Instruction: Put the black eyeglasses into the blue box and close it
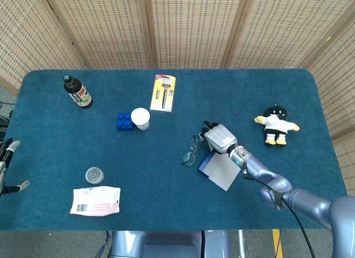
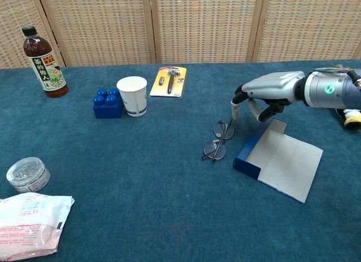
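Blue felt covers the table (image 1: 55, 119) where your right hand (image 1: 219, 137) hovers over the far end of the blue box (image 2: 279, 158), fingers curled downward and loosely apart, gripping nothing that either view shows. One pale fingertip (image 2: 235, 109) hangs just above the black eyeglasses (image 2: 219, 140), but you cannot tell from these pictures whether it touches the frame.

The eyeglasses lie folded on the felt just beside the box, on its left flank, not yet lifted. The box itself lies open, its grey lid flap spread flat toward the near table edge and its blue wall facing the glasses. By that measure the task has hardly begun: you have brought the hand to the glasses, and picking them up, setting them inside the box and folding the lid shut all look to remain.

Your left hand (image 1: 6, 158) sits far to the left of the box at the table's edge, only partly in frame; its fingers appear apart and empty.

Farther from the box, a paper cup (image 2: 132, 95) and a blue building block (image 2: 107, 103) stand well to its left, with a razor pack (image 2: 169, 80) behind them and a tea bottle (image 2: 44, 62) beyond. A small tin (image 2: 27, 173) and a white packet (image 2: 31, 225) lie at the near left. A penguin plush (image 1: 274, 124) rests to the box's right.
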Available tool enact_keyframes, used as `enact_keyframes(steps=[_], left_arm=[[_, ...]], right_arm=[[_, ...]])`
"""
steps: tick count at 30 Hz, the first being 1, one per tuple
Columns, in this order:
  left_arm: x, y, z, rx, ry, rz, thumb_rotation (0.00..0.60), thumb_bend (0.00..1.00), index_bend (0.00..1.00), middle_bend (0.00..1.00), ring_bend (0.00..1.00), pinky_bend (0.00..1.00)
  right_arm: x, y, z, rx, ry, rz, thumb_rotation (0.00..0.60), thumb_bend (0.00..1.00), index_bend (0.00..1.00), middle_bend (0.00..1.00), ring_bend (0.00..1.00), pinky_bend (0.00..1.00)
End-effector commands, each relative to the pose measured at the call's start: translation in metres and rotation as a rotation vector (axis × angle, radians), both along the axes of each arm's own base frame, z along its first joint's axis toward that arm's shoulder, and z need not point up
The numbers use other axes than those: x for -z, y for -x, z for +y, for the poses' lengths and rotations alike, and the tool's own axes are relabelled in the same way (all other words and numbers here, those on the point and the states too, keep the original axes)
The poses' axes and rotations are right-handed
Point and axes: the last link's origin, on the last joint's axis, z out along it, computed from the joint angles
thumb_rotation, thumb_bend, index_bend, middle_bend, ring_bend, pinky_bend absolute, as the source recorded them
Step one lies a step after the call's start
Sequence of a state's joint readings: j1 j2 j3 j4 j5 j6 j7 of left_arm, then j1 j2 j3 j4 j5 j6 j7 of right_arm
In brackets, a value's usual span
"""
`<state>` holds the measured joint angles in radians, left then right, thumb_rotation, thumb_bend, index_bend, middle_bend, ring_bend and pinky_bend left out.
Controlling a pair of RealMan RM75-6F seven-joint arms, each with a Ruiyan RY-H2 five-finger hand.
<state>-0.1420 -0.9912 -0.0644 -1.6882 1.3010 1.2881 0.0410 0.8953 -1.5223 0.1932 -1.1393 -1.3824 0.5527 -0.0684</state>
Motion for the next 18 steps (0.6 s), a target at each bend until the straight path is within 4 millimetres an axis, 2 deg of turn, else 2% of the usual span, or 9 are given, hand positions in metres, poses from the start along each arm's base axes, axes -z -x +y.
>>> enact_keyframes(steps=[1,8,18], left_arm=[[0.001,0.0,0.001,0.001,0.004,0.001,0.6,0.0,0.0,0.0,0.0,0.0],[0.003,-0.002,0.0,0.004,0.005,0.005,0.6,0.0,0.0,0.0,0.0,0.0],[0.009,-0.006,-0.001,0.015,0.023,0.018,0.6,0.0,0.0,0.0,0.0,0.0]], right_arm=[[-0.001,0.01,-0.002,0.023,0.003,0.03,0.6,1.0,0.35,0.26,0.05,0.18],[-0.01,0.035,0.002,0.055,0.011,0.098,0.6,1.0,0.35,0.27,0.05,0.18],[-0.034,0.065,0.009,0.075,0.03,0.169,0.6,1.0,0.37,0.28,0.05,0.18]])
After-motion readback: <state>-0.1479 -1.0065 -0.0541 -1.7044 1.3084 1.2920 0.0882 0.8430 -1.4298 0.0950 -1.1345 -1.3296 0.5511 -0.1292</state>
